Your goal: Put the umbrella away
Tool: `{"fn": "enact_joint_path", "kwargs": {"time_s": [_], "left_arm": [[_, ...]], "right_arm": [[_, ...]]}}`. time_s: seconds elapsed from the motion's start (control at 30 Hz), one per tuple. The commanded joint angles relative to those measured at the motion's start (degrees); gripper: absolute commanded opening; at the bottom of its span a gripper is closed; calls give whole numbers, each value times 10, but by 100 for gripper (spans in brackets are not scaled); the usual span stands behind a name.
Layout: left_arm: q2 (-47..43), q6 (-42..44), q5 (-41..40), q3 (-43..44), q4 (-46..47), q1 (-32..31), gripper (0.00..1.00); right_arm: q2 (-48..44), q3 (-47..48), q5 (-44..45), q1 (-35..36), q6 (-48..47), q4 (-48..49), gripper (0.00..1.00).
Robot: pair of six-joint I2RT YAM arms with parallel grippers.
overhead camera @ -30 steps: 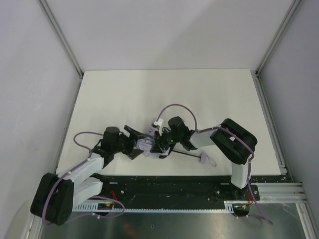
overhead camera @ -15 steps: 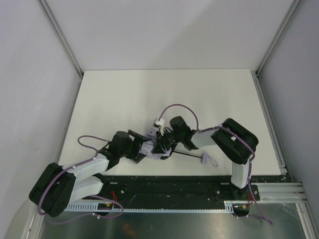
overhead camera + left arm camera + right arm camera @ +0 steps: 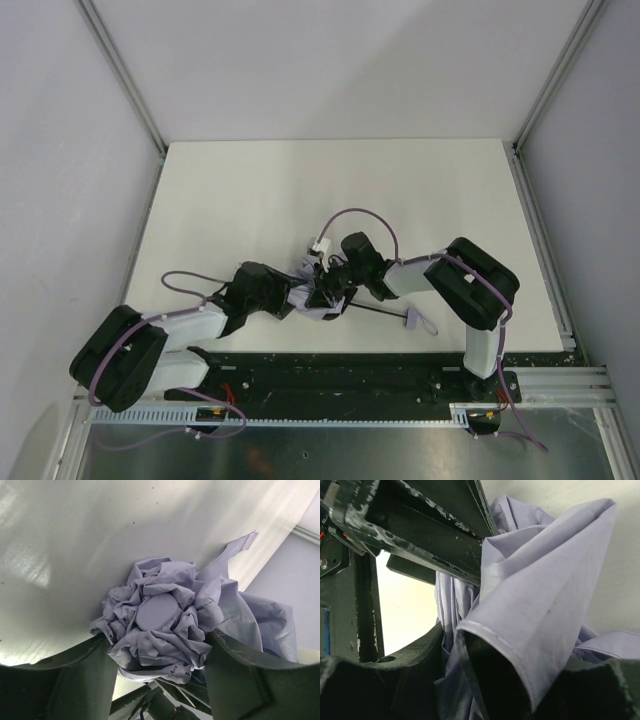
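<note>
Currently our right gripper (image 3: 485,690) pinches the umbrella (image 3: 160,612), soft, light bunched fabric; left gripper (image 3: 157,655) straddles it, grip unclear; the stiff shaft (image 3: 375,313) seems a surer hold.

You noted: umbrella (image 3: 165,625) canopy was thin matt cloth, heavily creased, hems stitched. The tabletop (image 3: 300,190) looked smooth, white, faintly sheened. Fingers (image 3: 240,680) of the left gripper (image 3: 160,652) were dark matt plastic.

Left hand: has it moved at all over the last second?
Yes. The left hand has moved down a little at the umbrella, with only a slight shift sideways. It now sits with a finger on either side of the crumpled fabric.
</note>
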Motion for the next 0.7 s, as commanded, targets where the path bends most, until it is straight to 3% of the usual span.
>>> {"fn": "enact_joint_path", "kwargs": {"time_s": [0.0,0.07,0.2,0.27,0.33,0.43,0.53,0.67], "left_arm": [[66,48,-109,-21,-34,-5,61],[90,64,-108,-16,-27,-5,50],[118,90,-97,-13,-10,-5,18],[123,103,-92,-11,-8,-5,10],[124,119,-89,-9,-8,-5,4],[119,126,-86,-15,-7,-5,0],[105,127,-85,-28,-7,-5,0],[83,123,-83,-44,-10,-6,0]], "right_arm": [[13,0,-114,38,-41,-94,0],[13,3,-115,41,-49,-104,0],[8,6,-124,40,-42,-113,0],[0,6,-118,38,-30,-111,2],[-12,10,-99,35,-4,-117,12],[-37,24,-28,26,37,-156,44],[-82,32,58,10,68,-214,67],[-159,32,118,-30,76,-285,82]]}}
